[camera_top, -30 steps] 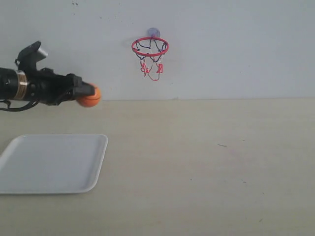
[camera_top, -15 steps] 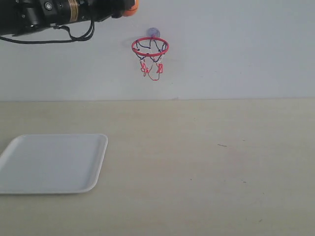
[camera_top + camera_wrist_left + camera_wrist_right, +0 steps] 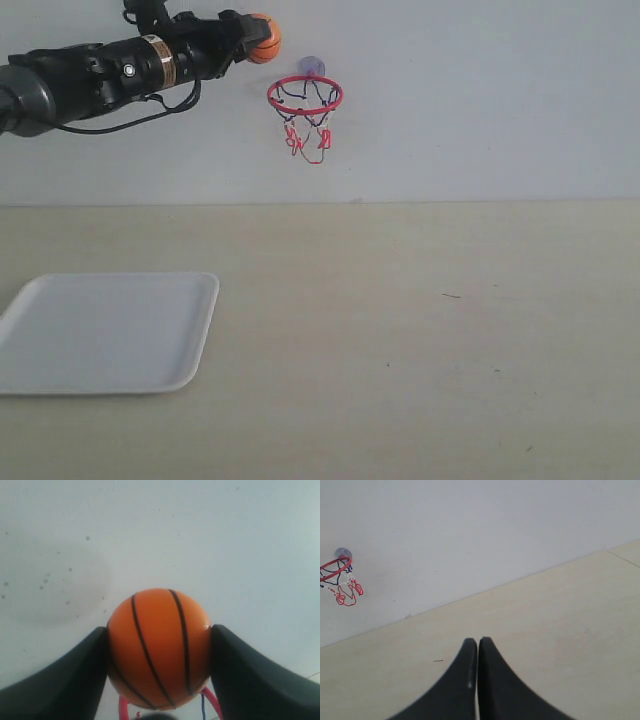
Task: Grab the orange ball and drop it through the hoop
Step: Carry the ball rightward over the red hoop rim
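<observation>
The orange ball [image 3: 264,38] with black seams is held high against the white wall, up and to the left of the hoop [image 3: 305,96]. My left gripper [image 3: 255,40] is shut on the ball [image 3: 159,647], one dark finger on each side. Below the ball in the left wrist view, bits of the hoop's red ring [image 3: 214,702] peek out. The hoop hangs on the wall by a bluish suction cup [image 3: 312,67], its net dangling. My right gripper [image 3: 478,642] hangs over the table, shut and empty, with the hoop [image 3: 338,577] far off to its side. It is out of the exterior view.
A white tray [image 3: 110,332] lies on the beige table at the front left. The white wall [image 3: 480,100] stands right behind the hoop. A small dark mark [image 3: 452,296] sits on the table right of centre.
My left arm rose with the ball from well above the table to the top of the wall, then dipped slightly and moved right, nearer the hoop. The right gripper's earlier state is not shown.
</observation>
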Controlling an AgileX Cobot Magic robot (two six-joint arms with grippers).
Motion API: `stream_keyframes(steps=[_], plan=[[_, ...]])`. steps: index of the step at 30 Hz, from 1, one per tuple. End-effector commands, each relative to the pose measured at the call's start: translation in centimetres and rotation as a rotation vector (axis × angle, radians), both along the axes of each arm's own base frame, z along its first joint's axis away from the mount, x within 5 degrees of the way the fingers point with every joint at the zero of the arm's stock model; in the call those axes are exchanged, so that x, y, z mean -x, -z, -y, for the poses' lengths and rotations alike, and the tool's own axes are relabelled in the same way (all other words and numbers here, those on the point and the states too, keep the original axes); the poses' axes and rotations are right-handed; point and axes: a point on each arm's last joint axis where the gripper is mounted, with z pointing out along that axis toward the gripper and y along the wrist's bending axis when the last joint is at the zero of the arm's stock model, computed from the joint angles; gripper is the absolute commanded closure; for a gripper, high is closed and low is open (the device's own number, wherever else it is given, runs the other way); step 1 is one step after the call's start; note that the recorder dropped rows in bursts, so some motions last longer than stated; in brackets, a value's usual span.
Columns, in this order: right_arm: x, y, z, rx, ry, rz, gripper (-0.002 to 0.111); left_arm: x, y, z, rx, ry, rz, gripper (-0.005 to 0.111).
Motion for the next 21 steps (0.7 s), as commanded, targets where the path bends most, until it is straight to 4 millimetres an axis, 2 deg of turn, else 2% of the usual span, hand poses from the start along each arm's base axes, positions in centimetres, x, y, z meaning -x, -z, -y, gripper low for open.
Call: stream_keyframes(steps=[1,6,21], plan=[[0.0,0.1,0.1,0.008,0.01,-0.002,0.108,-0.4,0.1,0.5,0.009,0.042,0.005,0.103],[0.0,0.1,0.1,0.008,0.01,-0.002,0.108,-0.8,-0.2,0.6,0.02,0.046,0.036,0.103],[0.0,0.1,0.1,0.008,0.01,-0.002,0.108,-0.8,1.6,1.6,0.036,0.132,0.011,0.103]])
